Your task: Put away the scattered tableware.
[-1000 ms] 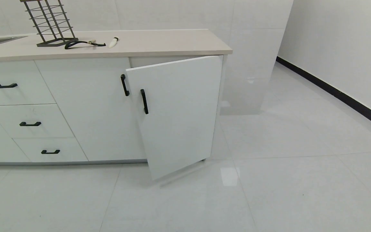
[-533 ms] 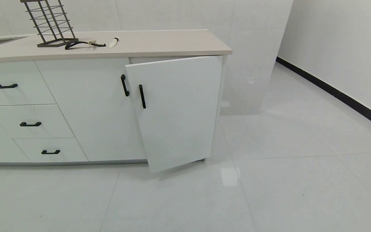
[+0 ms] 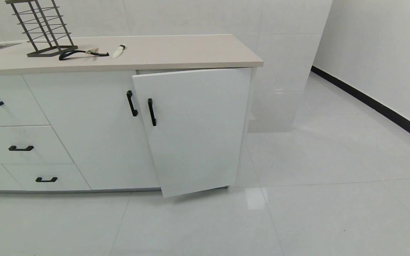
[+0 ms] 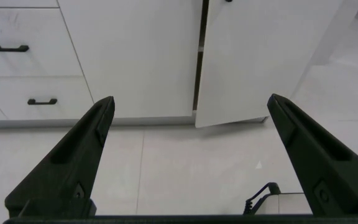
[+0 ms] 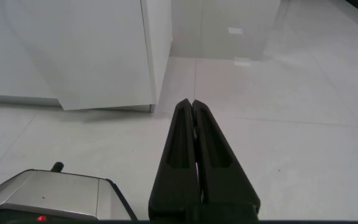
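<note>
Beige countertop (image 3: pixel 190 49), white utensil (image 3: pixel 117 52) lying diagonally, dark tip toward wall (image 3: pixel 190 16), left gripper (image 4: pixel 190 101) spread, right gripper (image 5: pixel 192 104) closed

Cabinet door (image 3: pixel 194 128) swung inward — closer to shut.

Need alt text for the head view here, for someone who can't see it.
A white cabinet door hangs partly open beneath a beige countertop. On the countertop, toward the left, a dark wire rack stands beside a black curved utensil and a small white utensil. Three black-handled drawers sit at the left, above pale floor tiles.
</note>
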Robot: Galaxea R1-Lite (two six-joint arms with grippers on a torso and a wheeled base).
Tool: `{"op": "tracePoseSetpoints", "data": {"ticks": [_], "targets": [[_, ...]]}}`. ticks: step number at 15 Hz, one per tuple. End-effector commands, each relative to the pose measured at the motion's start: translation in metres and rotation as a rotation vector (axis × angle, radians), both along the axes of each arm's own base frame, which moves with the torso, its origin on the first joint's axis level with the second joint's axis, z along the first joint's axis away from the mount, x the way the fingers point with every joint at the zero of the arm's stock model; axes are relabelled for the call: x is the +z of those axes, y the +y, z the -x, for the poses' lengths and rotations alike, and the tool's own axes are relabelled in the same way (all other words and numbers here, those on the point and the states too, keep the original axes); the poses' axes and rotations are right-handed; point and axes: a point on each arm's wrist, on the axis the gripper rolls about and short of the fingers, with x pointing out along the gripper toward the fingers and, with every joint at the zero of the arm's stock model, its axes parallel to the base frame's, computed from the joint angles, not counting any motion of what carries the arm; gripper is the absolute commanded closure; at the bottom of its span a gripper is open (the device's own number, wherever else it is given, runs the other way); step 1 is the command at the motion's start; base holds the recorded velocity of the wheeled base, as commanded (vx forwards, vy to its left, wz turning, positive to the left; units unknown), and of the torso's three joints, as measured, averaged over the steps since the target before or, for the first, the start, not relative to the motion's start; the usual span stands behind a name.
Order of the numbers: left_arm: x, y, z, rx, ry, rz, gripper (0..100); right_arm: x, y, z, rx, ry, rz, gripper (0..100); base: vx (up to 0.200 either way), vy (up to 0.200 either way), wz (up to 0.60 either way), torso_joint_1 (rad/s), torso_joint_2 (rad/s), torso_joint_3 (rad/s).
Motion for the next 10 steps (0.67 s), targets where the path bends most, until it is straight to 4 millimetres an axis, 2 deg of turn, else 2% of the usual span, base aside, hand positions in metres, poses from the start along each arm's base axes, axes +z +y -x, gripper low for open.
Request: {"op": "tracePoseSetpoints", "data": {"ticks": [1, 10], "targets": [[0.0002, 0.0000, -0.0001, 0.001, 0.000, 0.004, 0, 0.0001, 0.0000, -0.0004, -0.001, 0.005, 0.001, 100, 0.000, 0.200, 0.00, -0.002, 0.00, 0.007], [0.0000, 0.0000, -0.0001, 0.001, 0.001, 0.004, 0, 0.0001, -0.0003, -0.0004, -0.018, 0.006, -0.012, 100, 0.000, 0.200, 0.00, 0.002, 0.00, 0.005]]}}
